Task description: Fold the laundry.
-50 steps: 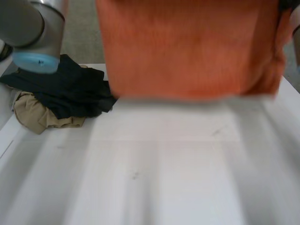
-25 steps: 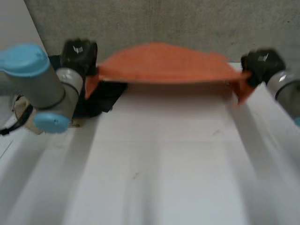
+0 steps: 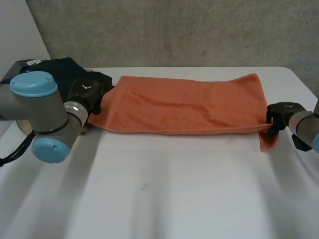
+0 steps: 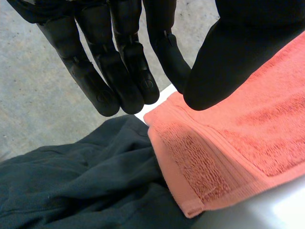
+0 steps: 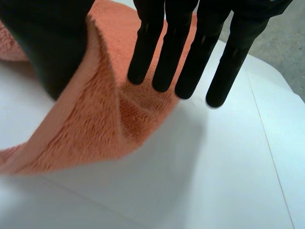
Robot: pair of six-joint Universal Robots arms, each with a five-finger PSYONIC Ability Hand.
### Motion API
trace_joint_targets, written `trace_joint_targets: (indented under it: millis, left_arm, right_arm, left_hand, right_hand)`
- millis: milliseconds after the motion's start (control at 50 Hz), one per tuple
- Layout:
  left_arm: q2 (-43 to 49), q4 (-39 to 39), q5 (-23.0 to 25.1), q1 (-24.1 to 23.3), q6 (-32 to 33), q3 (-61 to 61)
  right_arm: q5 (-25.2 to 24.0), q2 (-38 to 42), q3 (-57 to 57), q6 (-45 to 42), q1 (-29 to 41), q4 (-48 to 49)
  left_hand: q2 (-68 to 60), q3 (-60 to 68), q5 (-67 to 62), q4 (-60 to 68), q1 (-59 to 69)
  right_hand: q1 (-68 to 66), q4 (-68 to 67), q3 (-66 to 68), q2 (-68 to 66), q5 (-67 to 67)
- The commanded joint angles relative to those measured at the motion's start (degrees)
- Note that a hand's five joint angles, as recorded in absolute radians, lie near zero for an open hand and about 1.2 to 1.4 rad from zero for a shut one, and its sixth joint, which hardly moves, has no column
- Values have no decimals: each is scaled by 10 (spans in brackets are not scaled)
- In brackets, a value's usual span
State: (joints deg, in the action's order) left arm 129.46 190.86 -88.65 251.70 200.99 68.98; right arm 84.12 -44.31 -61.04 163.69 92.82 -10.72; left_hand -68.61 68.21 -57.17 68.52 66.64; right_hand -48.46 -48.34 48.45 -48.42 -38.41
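Left hand: we see the left hand (image 4: 121, 57) at the left end of the towel (image 3: 184, 104). Its straight fingers (image 4: 107, 95) and its thumb meet on the towel's short edge, close to a corner, and pinch it.

Right hand: the right hand (image 5: 183, 43) is at the opposite end of the towel. Its thumb is on one face of the cloth and its straight fingers (image 5: 164, 67) are on the other. We read this as a clamp on the edge, which stands up between them.

Towel at the left hand: the corner by the left hand's fingertips lies over the edge of a dark garment (image 4: 71, 186), and its ribbed hem band faces up.

Towel at the right hand: in the head view, a small flap of the near corner droops below the right hand, while the rest lies down on the surface.

Towel overall: we find the orange towel spread lengthwise across the far half of the white table (image 3: 164, 189), between the two hands. It is mostly flat, with a few soft wrinkles.

Arms: the left arm (image 3: 40, 107) comes in beside the dark garment, and the right arm (image 3: 306, 124) enters at the table's right edge.

Beyond: the dark garment is bunched at the far left corner of the table, just touching the towel. Behind the table we see a grey concrete wall (image 3: 174, 30).
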Motion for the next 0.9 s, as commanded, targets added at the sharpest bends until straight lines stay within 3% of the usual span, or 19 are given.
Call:
trace_joint_targets:
  millis: [20, 100, 240, 500, 560, 620, 640, 700, 840, 860, 900]
  left_arm:
    - [9, -9, 24, 3, 30, 9]
    - [16, -8, 30, 7, 75, 9]
    - [34, -5, 41, 12, 142, 6]
    - [116, -10, 69, 16, 274, -59]
    - [131, -11, 65, 11, 290, -81]
    - [137, -12, 63, 10, 294, -96]
    - [139, -12, 64, 10, 291, -105]
    - [137, -12, 62, 10, 283, -113]
    - [89, -15, 51, 13, 224, -91]
    - [75, -15, 52, 13, 209, -83]
    - [63, -15, 52, 15, 194, -75]
  right_arm:
    - [-43, -8, -12, -3, -9, -11]
    - [-66, -14, -18, 3, -12, -4]
    - [-68, -13, -15, 6, -9, -6]
    - [-68, -16, -19, 2, -4, -8]
    - [-68, -17, -19, 2, -4, -8]
    - [-67, -16, -19, 0, -4, -8]
    - [-66, -16, -20, -3, -4, -8]
    - [-63, -16, -20, -9, -4, -8]
    - [-34, -18, -20, -58, -5, -20]
    - [-27, -20, -21, -78, -7, -24]
    - [-19, -23, -21, -98, -8, -26]
  left_hand:
    - [375, -371, 361, -374, -356]
    - [456, -452, 442, -455, -436]
    - [463, -459, 448, -462, -443]
    - [414, -410, 400, -413, -394]
    - [349, -345, 334, -348, -329]
    - [241, -237, 227, -240, -222]
    - [108, -104, 93, -107, -88]
    - [-113, 117, -128, 114, 133]
    - [-114, 118, -128, 115, 134]
    - [-114, 118, -128, 115, 134]
    - [-114, 118, -128, 115, 134]
  right_hand:
    - [-315, -317, 315, -316, -316]
    - [-315, -317, 315, -316, -316]
    - [-315, -317, 315, -316, -316]
    - [-315, -317, 315, -316, -316]
    - [-315, -317, 315, -316, -316]
    - [-315, -317, 315, -316, -316]
    - [-315, -317, 315, -316, -316]
    - [-315, -317, 315, -316, -316]
    - [-310, -311, 310, -311, -311]
    - [-190, -191, 190, -191, -191]
    - [-109, -110, 109, -109, -109]
